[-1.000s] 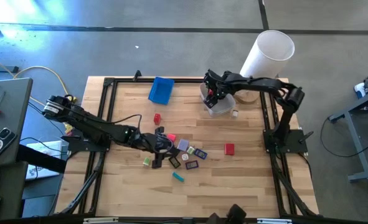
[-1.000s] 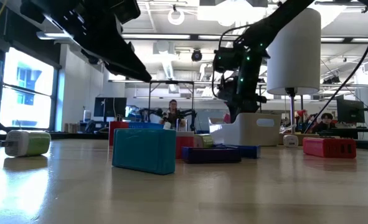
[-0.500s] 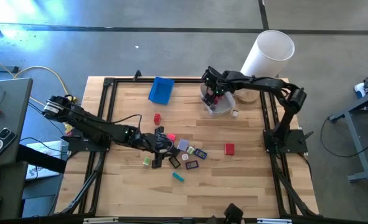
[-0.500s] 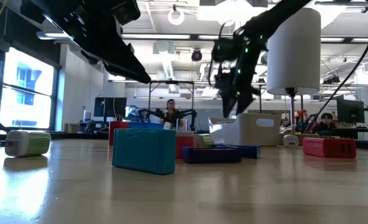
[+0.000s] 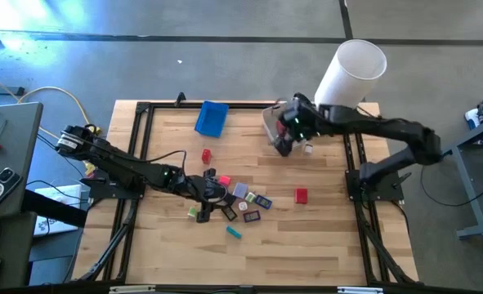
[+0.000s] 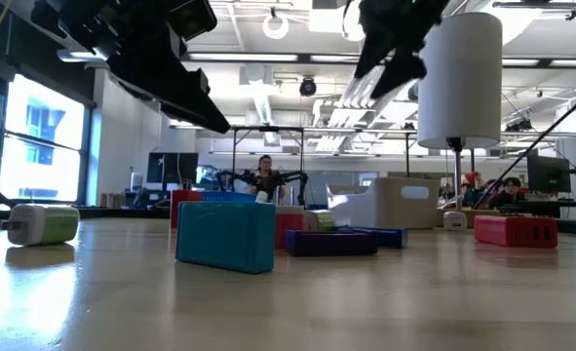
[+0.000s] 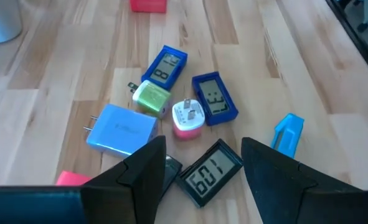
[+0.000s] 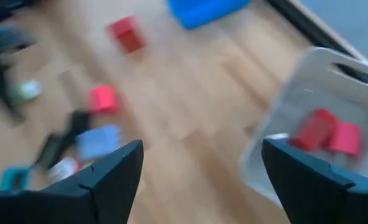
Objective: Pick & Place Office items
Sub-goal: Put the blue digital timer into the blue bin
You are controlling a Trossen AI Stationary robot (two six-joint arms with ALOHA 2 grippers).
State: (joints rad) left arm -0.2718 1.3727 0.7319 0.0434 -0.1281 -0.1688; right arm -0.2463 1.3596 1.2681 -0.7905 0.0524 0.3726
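left end effector (image 7: 199,168): fingers apart, empty, low over the cluster of office items (image 5: 237,200) mid-tabletop (image 5: 323,237) (a black clock-like piece lies between its tips) | right end effector (image 8: 199,180): fingers spread wide, empty, above the white bin (image 8: 308,118), which holds two red pieces (image 8: 330,132) | blue tray (image 5: 212,118): far edge

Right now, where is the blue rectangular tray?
In the high view the blue rectangular tray lies at the table's far edge, left of centre, apart from the translucent white bin to its right.

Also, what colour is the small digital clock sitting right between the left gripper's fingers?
Black, with a grey display, seen best in the left wrist view: the clock.
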